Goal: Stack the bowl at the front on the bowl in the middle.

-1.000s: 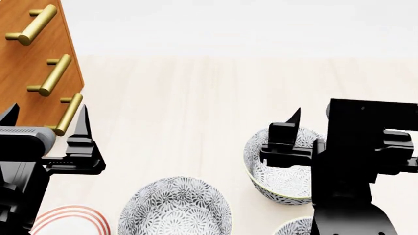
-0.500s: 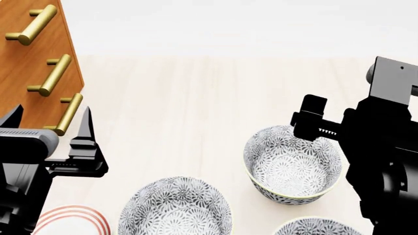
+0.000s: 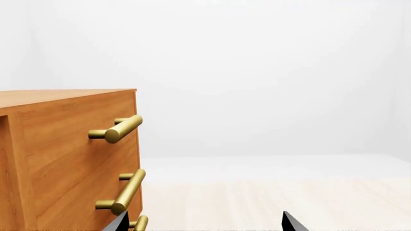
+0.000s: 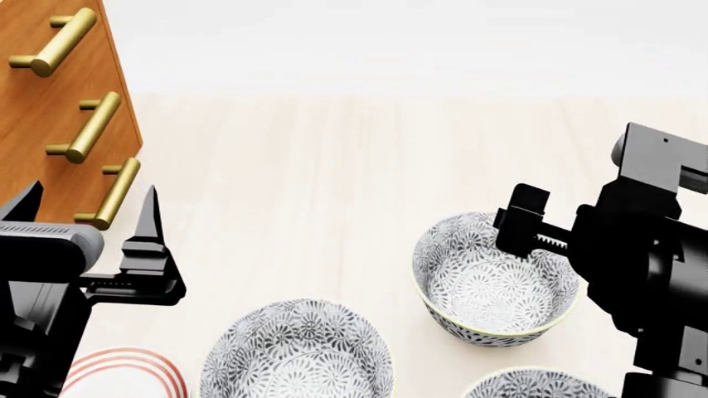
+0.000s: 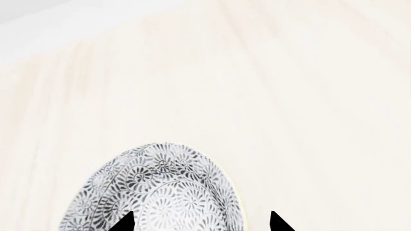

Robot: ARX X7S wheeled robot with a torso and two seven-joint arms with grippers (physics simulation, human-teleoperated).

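Observation:
Three black-and-white patterned bowls stand on the pale wooden table. One bowl (image 4: 496,286) is at the right. A second bowl (image 4: 293,356) sits nearer me, left of centre. The nearest bowl (image 4: 531,385) is cut off by the bottom edge at the right. My right gripper (image 4: 520,222) hangs open above the right bowl's far rim. In the right wrist view that bowl (image 5: 160,187) lies under the spread, empty fingertips of the right gripper (image 5: 200,224). My left gripper (image 4: 89,207) is open and empty by the cabinet, far from all bowls. Its tips show as the left gripper (image 3: 203,224) in the left wrist view.
A wooden cabinet (image 4: 55,99) with brass bar handles stands at the far left, close to the left gripper; the cabinet (image 3: 64,154) fills the left wrist view's side. A white plate with red rings (image 4: 116,373) lies at the near left. Bare tabletop stretches behind the bowls.
My right gripper has swung to the right and is coming down toward the right bowl's rim; the bowl stays put. The left gripper has drifted slightly toward me.

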